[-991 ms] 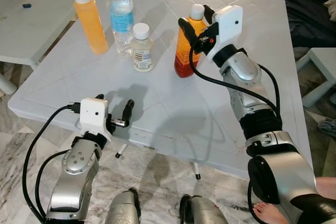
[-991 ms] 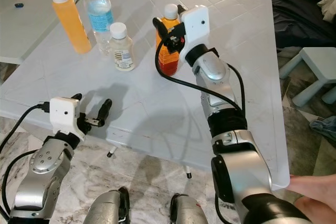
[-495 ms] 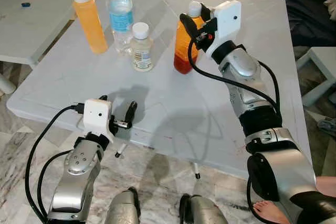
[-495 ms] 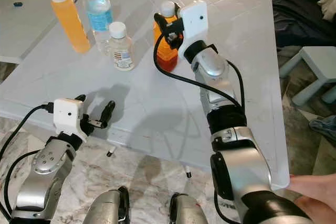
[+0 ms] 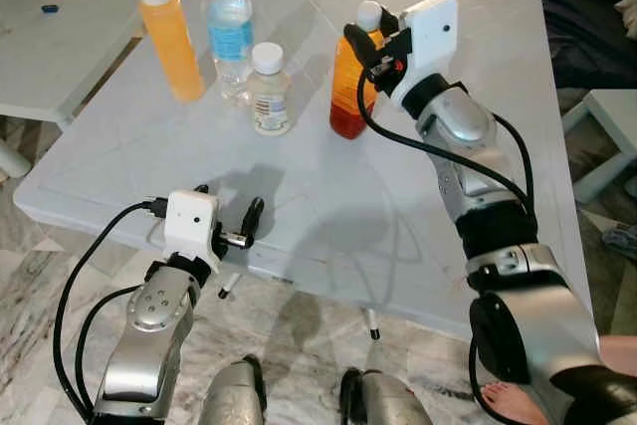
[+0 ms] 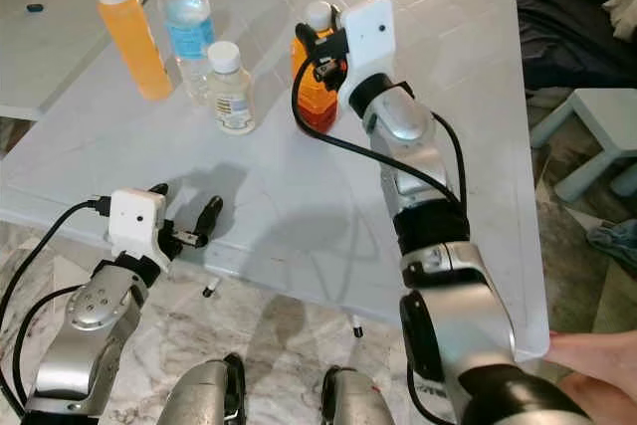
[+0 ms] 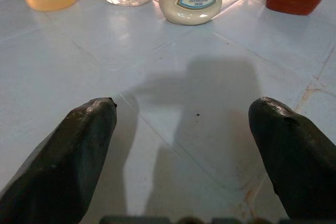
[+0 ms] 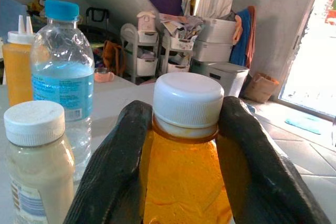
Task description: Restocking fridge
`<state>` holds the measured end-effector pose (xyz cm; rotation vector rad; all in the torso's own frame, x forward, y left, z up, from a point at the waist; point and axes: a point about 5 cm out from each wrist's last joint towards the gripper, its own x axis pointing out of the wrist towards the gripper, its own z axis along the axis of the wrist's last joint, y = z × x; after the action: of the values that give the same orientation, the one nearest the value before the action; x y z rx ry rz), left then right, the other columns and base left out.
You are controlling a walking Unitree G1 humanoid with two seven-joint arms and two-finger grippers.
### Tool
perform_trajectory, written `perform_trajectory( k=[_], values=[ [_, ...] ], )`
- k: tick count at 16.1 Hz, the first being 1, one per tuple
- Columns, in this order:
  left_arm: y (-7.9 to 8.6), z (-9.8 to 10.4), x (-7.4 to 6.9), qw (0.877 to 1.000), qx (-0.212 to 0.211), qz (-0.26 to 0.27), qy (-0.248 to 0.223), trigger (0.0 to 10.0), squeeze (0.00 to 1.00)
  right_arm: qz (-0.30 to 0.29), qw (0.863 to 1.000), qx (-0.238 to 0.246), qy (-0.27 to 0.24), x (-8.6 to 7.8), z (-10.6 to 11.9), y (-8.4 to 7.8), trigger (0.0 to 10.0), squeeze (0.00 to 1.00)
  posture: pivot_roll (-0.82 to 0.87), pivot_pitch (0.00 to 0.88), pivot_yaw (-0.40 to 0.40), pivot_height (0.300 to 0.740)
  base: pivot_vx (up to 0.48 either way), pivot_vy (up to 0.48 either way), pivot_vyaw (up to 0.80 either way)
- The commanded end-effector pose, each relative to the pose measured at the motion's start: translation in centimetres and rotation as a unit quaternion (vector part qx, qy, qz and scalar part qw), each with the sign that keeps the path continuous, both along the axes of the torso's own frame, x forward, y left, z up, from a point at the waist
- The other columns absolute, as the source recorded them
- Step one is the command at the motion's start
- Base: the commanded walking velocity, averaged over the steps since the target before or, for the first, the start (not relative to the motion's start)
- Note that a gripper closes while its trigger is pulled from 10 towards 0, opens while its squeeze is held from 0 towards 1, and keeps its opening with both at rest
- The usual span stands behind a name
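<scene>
Four bottles on white plastic desk (image 5: 299, 216). Right hand (image 8: 184, 145) clamped around neck of white-capped orange juice bottle (image 5: 350, 87). Left hand (image 7: 184, 145) spread wide, empty, at desk's near edge.

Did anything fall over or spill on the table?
No, nothing stands out. The squeeze bottle, water bottle, small cream bottle and orange juice bottle all stand upright with caps on, and the white table looks dry. The right gripper has its fingers around the juice bottle's neck.
</scene>
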<state>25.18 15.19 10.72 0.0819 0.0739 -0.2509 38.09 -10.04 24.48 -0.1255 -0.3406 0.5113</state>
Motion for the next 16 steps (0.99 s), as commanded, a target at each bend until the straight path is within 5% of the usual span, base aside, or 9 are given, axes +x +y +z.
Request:
perform_trajectory(
  k=[1,5,6,7,16],
  values=[
    [0.1,-0.4,0.0,1.0,0.002,0.002,0.012,10.0,0.0,-0.003,1.0,-0.018,0.022,-0.1,-1.0,-0.2,0.0,0.0,0.09,0.159,-0.022,0.74,0.0,0.0,0.0],
    [0.1,-0.5,0.1,1.0,0.004,0.001,0.012,10.0,0.0,-0.039,0.999,-0.005,0.032,-0.5,-1.0,-1.1,0.0,0.0,0.09,0.152,-0.021,0.74,0.0,0.0,0.0],
    [0.1,-0.5,0.1,1.0,0.004,0.001,0.012,10.0,0.0,-0.05,0.998,-0.004,0.033,-0.7,-1.0,-1.2,5.7,0.0,0.09,0.15,-0.022,0.74,0.0,0.0,0.0],
    [0.1,-0.5,0.2,1.0,0.004,0.002,0.011,10.0,0.0,-0.067,0.997,0.003,0.036,-1.1,-0.7,-1.3,10.0,0.0,0.09,0.144,-0.023,0.74,0.0,0.0,0.0],
    [-0.4,-0.6,0.6,1.0,0.0,-0.003,0.009,10.0,0.0,-0.068,0.996,0.022,0.049,-4.2,1.0,-0.2,10.0,0.0,0.07,0.13,-0.023,0.74,0.0,0.0,0.0]
  ],
)
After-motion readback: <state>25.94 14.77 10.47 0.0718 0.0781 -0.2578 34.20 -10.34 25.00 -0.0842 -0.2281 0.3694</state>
